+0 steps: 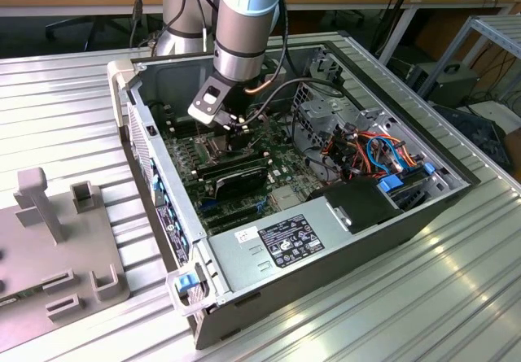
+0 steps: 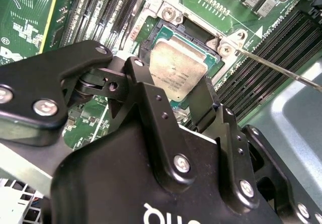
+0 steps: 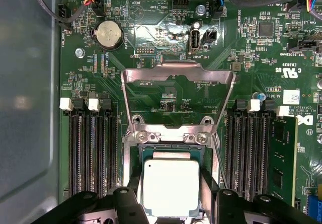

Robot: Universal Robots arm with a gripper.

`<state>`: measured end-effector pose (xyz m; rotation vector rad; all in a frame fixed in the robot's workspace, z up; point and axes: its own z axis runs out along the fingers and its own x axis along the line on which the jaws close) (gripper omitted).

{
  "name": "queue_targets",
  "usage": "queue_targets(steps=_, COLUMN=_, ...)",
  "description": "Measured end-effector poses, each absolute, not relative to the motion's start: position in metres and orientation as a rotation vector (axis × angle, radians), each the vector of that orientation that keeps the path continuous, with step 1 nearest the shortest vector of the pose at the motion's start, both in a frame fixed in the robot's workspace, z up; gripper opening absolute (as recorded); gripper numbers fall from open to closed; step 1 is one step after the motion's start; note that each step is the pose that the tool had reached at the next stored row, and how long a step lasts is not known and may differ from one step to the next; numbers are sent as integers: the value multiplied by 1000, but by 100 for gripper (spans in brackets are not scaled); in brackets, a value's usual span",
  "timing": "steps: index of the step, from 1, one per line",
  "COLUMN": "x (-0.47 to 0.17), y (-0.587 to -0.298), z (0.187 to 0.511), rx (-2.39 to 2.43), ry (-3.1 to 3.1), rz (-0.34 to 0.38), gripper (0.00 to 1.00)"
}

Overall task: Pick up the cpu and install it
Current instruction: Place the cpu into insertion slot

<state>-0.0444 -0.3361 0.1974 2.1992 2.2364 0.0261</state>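
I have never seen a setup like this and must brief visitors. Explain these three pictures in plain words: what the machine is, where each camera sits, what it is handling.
The machine is a robot arm with a gripper at its end. The exterior view comes from a camera off the arm: the arm reaches down into an open computer case lying on a ribbed metal table. Both wrist views come from cameras riding on the arm, looking at the green motherboard. There the hinged socket frame is swung open, and the cpu, a small square silver chip, sits within the gripper's span right over the socket. Whether the gripper clamps it or only flanks it cannot be told.
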Motion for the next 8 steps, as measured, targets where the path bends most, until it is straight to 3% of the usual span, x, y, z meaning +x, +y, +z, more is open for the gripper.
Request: queue_targets(steps=8, x=-44, y=-336, z=202, rx=2199, ry=2237, rz=26, gripper=55)
